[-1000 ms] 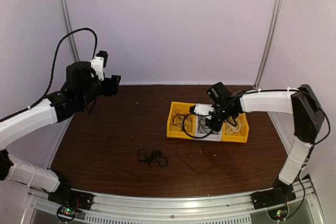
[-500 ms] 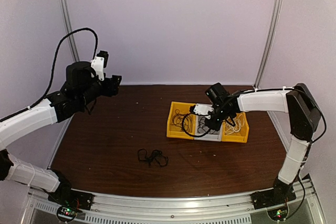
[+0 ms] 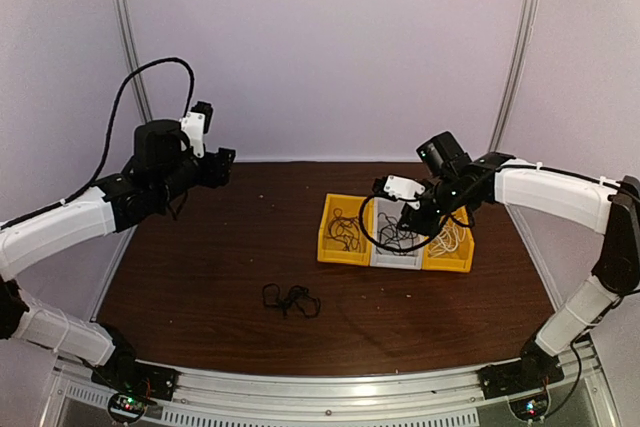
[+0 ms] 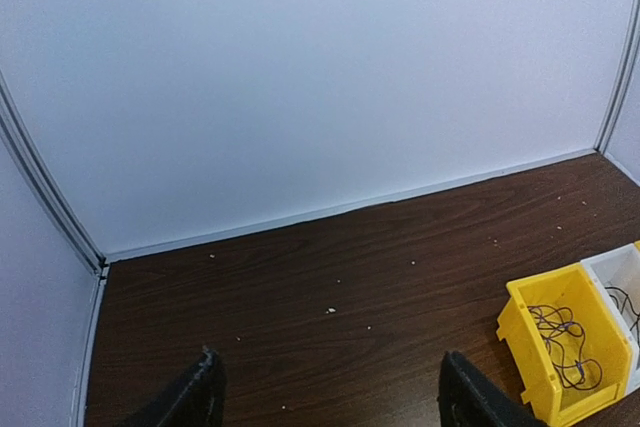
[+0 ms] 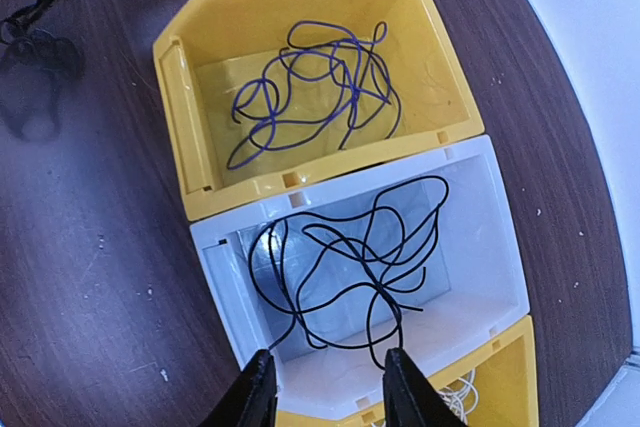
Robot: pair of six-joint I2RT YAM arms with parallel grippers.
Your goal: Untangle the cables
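A thin black cable (image 5: 380,247) lies looped in the white middle bin (image 5: 470,162). My right gripper (image 5: 328,387) hovers just above it, open, and cable strands run up close to both fingertips; I cannot tell whether they touch. From above, a loop of my right arm's own cable (image 3: 372,229) arcs over the bins below my right gripper (image 3: 408,219). A small black cable tangle (image 3: 290,298) lies on the table in front, also visible as the tangle (image 5: 30,17) in the right wrist view. My left gripper (image 4: 328,397) is open and empty, raised at the far left (image 3: 222,162).
A yellow bin (image 5: 180,97) holds a blue cable (image 5: 310,87). Another yellow bin (image 3: 463,265) on the right holds a white cable (image 3: 452,239). The three bins stand in a row right of centre. White walls close off the back and sides.
My right gripper has opened, risen and shifted right above the white bin. The loop of my right arm's own cable that hung over the bins' front now arcs higher. The left arm has barely moved.
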